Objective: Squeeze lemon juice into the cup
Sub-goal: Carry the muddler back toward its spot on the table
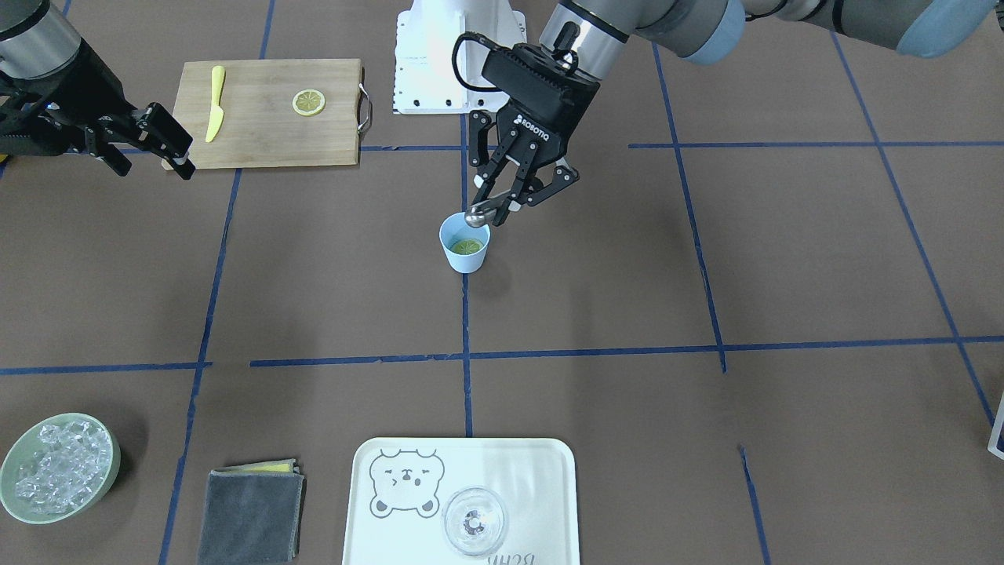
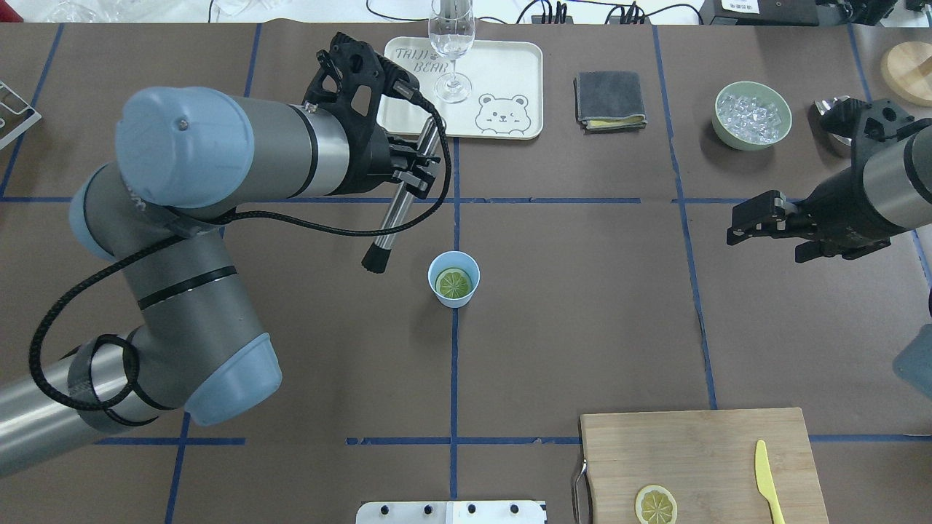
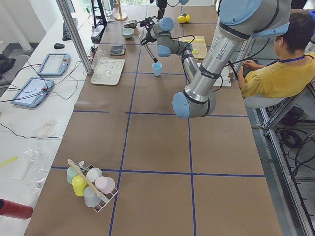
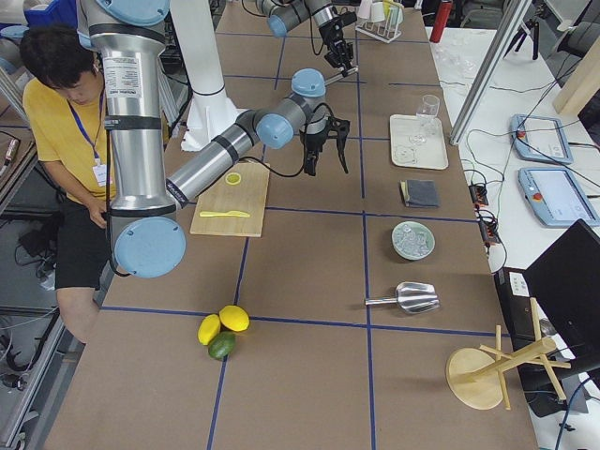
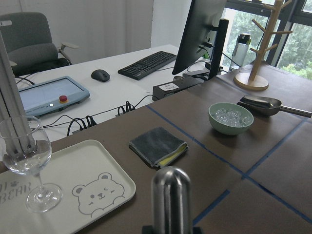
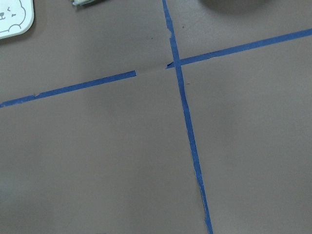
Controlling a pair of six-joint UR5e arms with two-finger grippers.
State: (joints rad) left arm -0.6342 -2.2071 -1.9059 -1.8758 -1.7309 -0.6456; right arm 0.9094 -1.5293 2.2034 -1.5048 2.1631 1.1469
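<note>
The light-blue cup [image 1: 465, 251] stands at the table's middle, with a lemon slice [image 1: 466, 246] lying flat inside it; both also show in the overhead view, cup [image 2: 466, 266] and slice [image 2: 453, 282]. My left gripper [image 1: 506, 208] is shut on a steel muddler [image 2: 399, 211] with a black tip. It holds it slanted, above and just beside the cup, tip outside the cup. A second lemon slice [image 1: 308, 102] lies on the cutting board [image 1: 267, 125]. My right gripper [image 1: 149, 145] is open and empty, off to the side near the board.
A yellow plastic knife [image 1: 215, 103] lies on the board. A white bear tray [image 1: 549, 471] holds a clear glass [image 1: 474, 522]. A grey folded cloth [image 1: 251, 514] and a green bowl of ice [image 1: 55, 479] sit along the far edge.
</note>
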